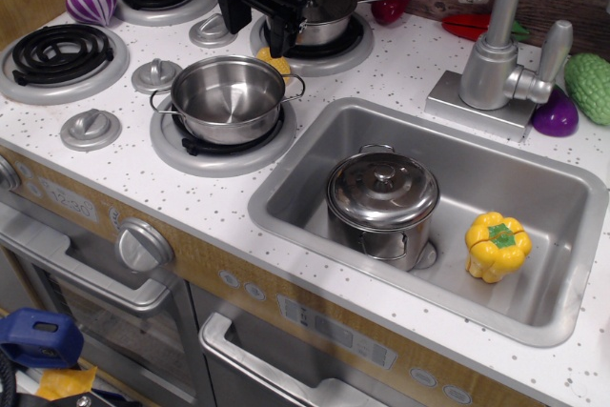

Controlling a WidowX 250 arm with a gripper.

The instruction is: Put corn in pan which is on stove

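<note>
Corn [275,63]: one, on the stove [143,154] just behind the pan [229,98], near the middle of the view.
Fingers [255,33]: apart, above corn.
Burners: four.
Pots: three.

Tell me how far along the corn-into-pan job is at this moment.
Nothing looks finished: the pan on the stove's front burner is empty. In hand: the gripper is low just behind the pan, beside the corn, which peeks over the rim; whether the jaws hold it is unclear. Left: lifting the corn and dropping it into the pan.
</note>
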